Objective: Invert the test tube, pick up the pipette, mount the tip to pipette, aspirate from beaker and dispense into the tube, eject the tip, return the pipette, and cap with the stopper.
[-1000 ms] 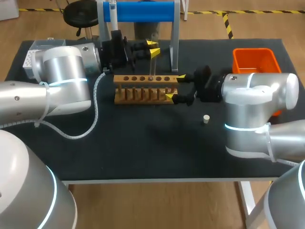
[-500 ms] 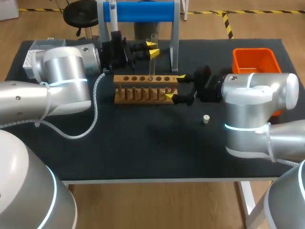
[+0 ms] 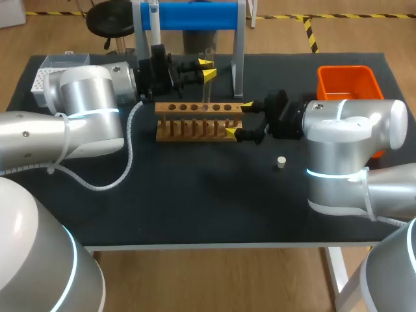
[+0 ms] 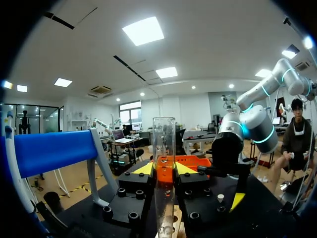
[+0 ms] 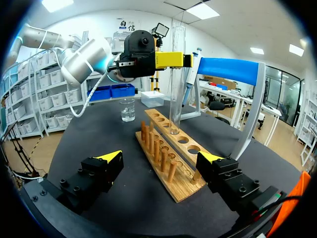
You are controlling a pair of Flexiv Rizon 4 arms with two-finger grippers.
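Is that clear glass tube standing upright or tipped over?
Upright: the clear glass test tube stands vertical, open mouth up, gripped by the left hand.

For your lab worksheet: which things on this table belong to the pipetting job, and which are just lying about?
Belong to the job: test tube, pipette, white tip box, beaker, stopper.

Not named in the job: wooden rack, blue stand, orange bin; these may serve as supports.
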